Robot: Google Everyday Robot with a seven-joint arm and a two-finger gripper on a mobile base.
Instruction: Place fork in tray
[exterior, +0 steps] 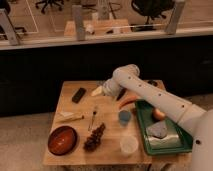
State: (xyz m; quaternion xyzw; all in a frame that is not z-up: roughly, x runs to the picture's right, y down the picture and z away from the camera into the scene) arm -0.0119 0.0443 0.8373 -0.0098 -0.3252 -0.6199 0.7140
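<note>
The fork [93, 118] lies on the wooden table [107, 107], thin and pale with a darker end, just above the brown pinecone-like cluster [94, 137]. The dark-green tray [143, 131] sits at the table's right side and holds a grey lump [159, 131] and an orange fruit [159, 114]. My gripper [98, 91] is at the end of the white arm, over the back middle of the table, up and to the right of the fork and apart from it.
A black block [78, 95] lies at the back left. A red-brown bowl [63, 140] sits front left, a pale yellowish stick [70, 117] beside it. A blue cup [124, 117] and a white cup [129, 145] stand left of the tray. An orange carrot-like thing [129, 99] lies by the arm.
</note>
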